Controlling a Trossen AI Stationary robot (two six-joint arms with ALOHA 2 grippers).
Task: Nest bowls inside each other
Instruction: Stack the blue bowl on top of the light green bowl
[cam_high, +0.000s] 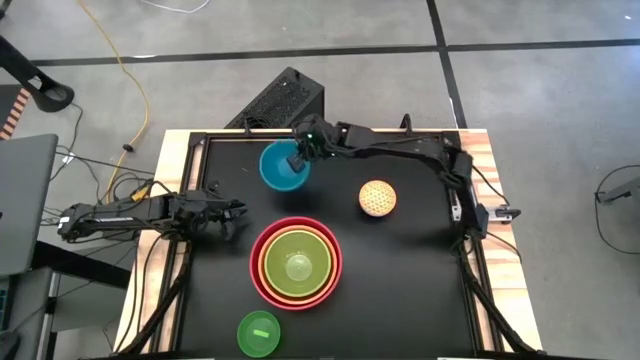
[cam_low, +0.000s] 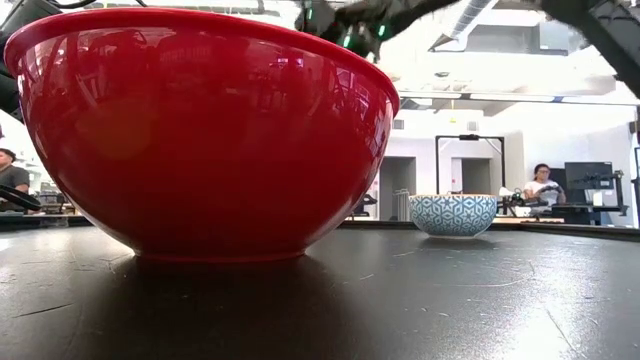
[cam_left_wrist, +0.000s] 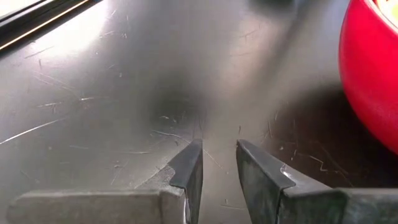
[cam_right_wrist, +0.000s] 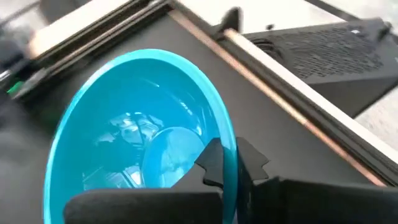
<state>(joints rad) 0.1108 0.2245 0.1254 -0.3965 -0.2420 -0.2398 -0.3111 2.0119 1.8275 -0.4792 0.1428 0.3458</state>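
I find no text, label, brand, number or sign that I can read anywhere: nothing legible on the bowls, on the table, on my own arms, or in the room beyond.

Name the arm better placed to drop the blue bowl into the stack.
Right. The right gripper is shut on the blue bowl; the left gripper holds nothing beside the stack.

Grey concrete floor (cam_high: 300, 30), yellow cable (cam_high: 128, 75), possibly bright workshop
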